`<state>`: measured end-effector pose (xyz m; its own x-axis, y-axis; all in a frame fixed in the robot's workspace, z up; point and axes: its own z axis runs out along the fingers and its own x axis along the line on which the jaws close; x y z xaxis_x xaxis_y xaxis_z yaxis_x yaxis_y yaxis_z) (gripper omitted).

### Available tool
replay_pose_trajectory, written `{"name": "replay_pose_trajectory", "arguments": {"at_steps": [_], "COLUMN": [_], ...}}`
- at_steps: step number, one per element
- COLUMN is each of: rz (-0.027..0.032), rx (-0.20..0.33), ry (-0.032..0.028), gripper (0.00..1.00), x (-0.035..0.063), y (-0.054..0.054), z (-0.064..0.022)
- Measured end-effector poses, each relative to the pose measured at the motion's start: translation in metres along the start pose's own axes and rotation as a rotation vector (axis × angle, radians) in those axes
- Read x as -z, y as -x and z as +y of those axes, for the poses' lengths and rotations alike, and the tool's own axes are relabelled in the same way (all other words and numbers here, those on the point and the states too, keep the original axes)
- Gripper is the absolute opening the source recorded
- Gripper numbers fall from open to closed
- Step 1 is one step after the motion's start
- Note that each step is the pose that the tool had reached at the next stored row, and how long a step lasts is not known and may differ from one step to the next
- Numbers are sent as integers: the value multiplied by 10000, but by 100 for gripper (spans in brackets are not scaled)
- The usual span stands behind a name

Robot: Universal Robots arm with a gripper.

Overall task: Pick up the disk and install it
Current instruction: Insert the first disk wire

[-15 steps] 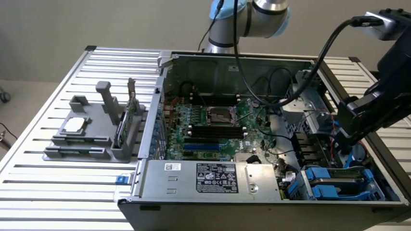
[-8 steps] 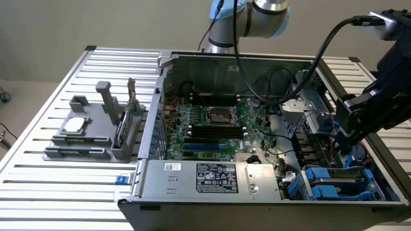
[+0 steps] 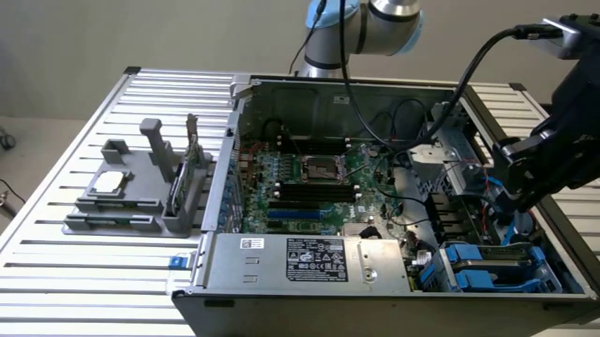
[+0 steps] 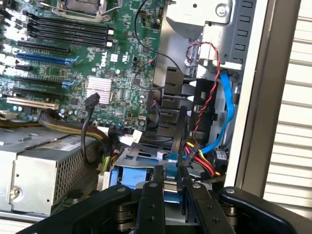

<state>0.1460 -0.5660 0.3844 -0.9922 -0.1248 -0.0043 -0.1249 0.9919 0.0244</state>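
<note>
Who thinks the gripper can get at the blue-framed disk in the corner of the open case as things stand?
Probably yes: the gripper hangs close above the disk, and the case is open with nothing covering it. The blue cable alongside might brush the gripper.

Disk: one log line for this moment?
tool: above case, above disk | disk: blue-framed, low in case corner | grip: cannot tell

Silver arm joint [image 3: 394,21] with light-blue cap [image 3: 324,12] is noted. Thick black cable [image 3: 476,62] is plugged into grey wrist camera [image 3: 572,31]. Gripper [image 4: 169,171] is matte black and angular, with small screws [image 4: 196,185].
</note>
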Motion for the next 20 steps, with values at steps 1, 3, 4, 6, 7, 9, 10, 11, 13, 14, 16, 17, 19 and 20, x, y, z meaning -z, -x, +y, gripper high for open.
{"name": "replay_pose_trajectory", "arguments": {"at_steps": [1,3,4,6,7,9,10,11,13,14,16,17,19,20], "rz": [-55,-129,-158,-207,-224,-252,-263,-272,-284,-288,-293,-294,-297,-298], "rx": [-94,-304,-421,-665,-795,-1072,-1205,-1335,-1573,-1672,-1850,-1922,-2037,-2083], "ry": [-7,-16,-21,-29,-32,-37,-40,-43,-47,-48,-52,-55,-59,-64], "gripper": [26,26,26,26,26,26,26,26,26,26,26,26,26,26], "x": [0,0,0,0,0,-1,0,0,0,0,0,0,-1,-1], "y": [1,1,1,1,1,1,1,1,1,1,5,10,25,36], "z": [1,2,2,3,3,3,3,3,3,3,3,2,0,-1]}}
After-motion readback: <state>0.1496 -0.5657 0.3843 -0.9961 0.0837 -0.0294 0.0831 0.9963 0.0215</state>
